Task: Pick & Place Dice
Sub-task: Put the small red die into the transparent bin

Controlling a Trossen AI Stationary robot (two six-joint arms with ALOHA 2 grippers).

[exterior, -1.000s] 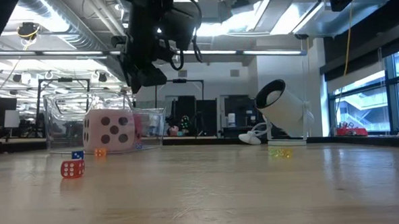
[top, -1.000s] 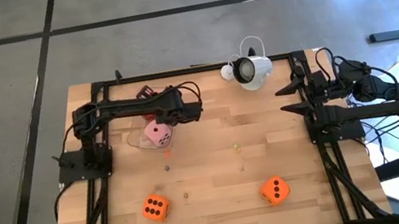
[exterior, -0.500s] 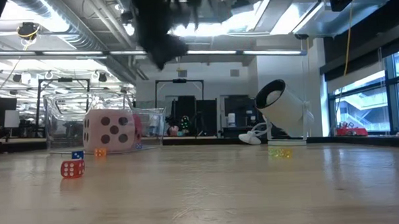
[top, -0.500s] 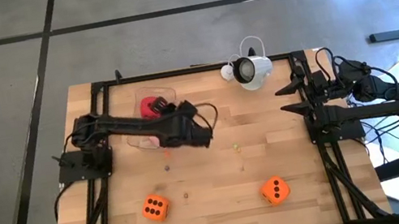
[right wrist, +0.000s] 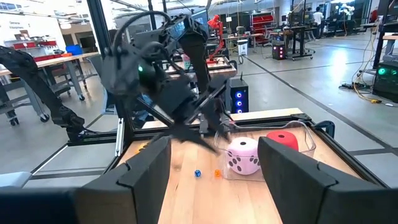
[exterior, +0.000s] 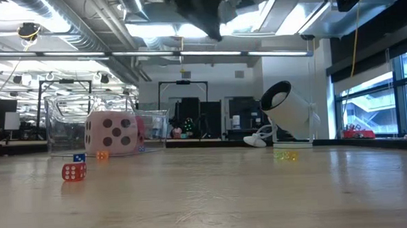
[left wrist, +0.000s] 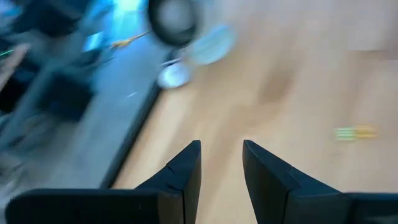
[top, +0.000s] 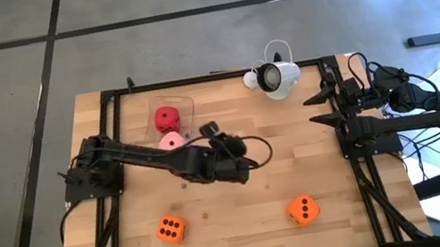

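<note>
A red die and a pink die sit in a clear container at the far left of the table; the right wrist view also shows the pink die and the red die. Two orange dice rest on the wood near the front edge. My left gripper hangs over the table's middle, open by a narrow gap, with nothing between its fingers. My right gripper waits open at the right edge.
A white camera-like device stands at the far edge. Tiny dice lie on the wood: a red one, a blue one, an orange one and a yellow one. Black frame rails border the table.
My left gripper has swung away from above the container toward the table's right and near edges, out over the middle, rising a little and tipping up from pointing down to a shallow slant. The red die, hidden under the arm before, now shows in the container.
</note>
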